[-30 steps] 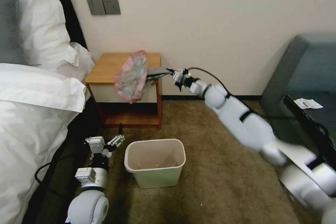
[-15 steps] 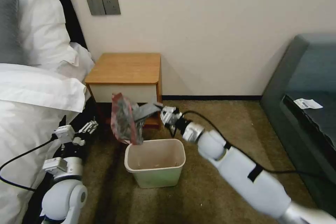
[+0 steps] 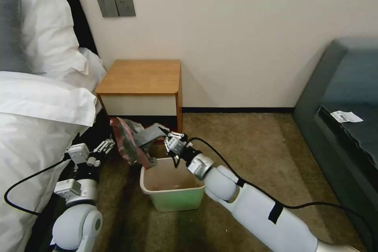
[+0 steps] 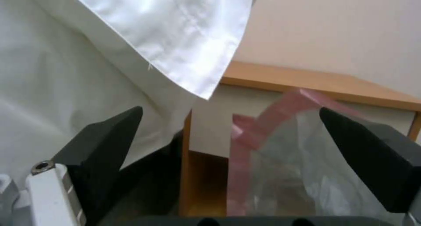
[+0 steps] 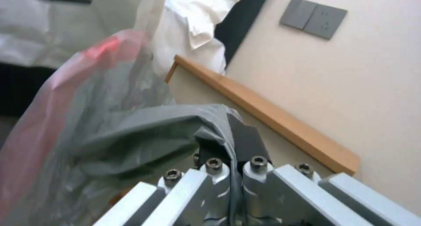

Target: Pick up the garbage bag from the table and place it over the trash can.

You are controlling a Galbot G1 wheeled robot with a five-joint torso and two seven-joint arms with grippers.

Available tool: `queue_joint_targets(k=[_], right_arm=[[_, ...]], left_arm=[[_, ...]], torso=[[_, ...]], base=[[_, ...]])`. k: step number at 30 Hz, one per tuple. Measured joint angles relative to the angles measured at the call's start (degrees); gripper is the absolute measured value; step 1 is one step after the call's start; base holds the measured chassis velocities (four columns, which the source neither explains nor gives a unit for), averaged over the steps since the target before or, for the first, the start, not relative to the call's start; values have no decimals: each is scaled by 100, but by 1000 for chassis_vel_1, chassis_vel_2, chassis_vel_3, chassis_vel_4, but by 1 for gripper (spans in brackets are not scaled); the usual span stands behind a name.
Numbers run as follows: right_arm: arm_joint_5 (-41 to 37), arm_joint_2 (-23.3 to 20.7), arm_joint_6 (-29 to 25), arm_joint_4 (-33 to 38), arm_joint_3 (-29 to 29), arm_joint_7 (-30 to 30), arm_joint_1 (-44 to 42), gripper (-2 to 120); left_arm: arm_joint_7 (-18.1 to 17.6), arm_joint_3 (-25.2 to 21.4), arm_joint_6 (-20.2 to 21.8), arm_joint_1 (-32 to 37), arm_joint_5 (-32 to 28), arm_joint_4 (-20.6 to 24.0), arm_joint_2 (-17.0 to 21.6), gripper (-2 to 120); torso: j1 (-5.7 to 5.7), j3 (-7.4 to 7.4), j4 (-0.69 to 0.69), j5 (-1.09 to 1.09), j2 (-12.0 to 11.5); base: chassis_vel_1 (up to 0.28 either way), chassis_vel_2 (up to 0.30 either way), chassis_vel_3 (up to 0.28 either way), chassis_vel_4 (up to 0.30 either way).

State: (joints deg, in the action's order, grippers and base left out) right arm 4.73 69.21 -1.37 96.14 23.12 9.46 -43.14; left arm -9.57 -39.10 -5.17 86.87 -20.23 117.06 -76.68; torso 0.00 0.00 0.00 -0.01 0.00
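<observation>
Garbage bag (image 3: 132,143): it hangs in the air, off the table (image 3: 139,76); you can see it between the two arms, just above the back left corner of the trash can (image 3: 173,185); its lowest tip looks close to the rim there, but you cannot tell if it touches.
Right gripper (image 3: 170,140): pressed together on a grey fold of the garbage bag; in the right wrist view the plastic (image 5: 144,134) is squeezed between the dark pads; it sits over the back edge of the trash can.
Left gripper (image 3: 103,147): spread wide and holding nothing; it is low by the bed (image 3: 35,126), just beside the bag's free side; in the left wrist view the pink band (image 4: 263,120) sits between the two black fingers (image 4: 105,137), farther out than their tips.
Which way the bag runs: from your right gripper it stretches out to the left, toward your left gripper; the pink mouth is on the left end.
Nearer arm: your left one is nearer the loose pink edge; your right one has the other side.
What the next move needs: probably a left pinch on that pink edge; then the mouth can be pulled open across the trash can.
Watch out: the plastic is thin and floppy; it may slip away.
</observation>
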Motion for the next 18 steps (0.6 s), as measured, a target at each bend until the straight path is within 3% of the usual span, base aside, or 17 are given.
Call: queue_joint_targets(k=[7,18], right_arm=[[-668,210,210,65,344,808,102,0],[-1027,420,506,231,597,1312,318,0]], left_arm=[[-9,60,-5,-6,34,-37,-19,100],[-174,-20,53,-166,-37,-50,14,100]], torso=[[0,0,0,1,0],[0,0,0,0,0]], base=[[0,0,0,0],[0,0,0,0]])
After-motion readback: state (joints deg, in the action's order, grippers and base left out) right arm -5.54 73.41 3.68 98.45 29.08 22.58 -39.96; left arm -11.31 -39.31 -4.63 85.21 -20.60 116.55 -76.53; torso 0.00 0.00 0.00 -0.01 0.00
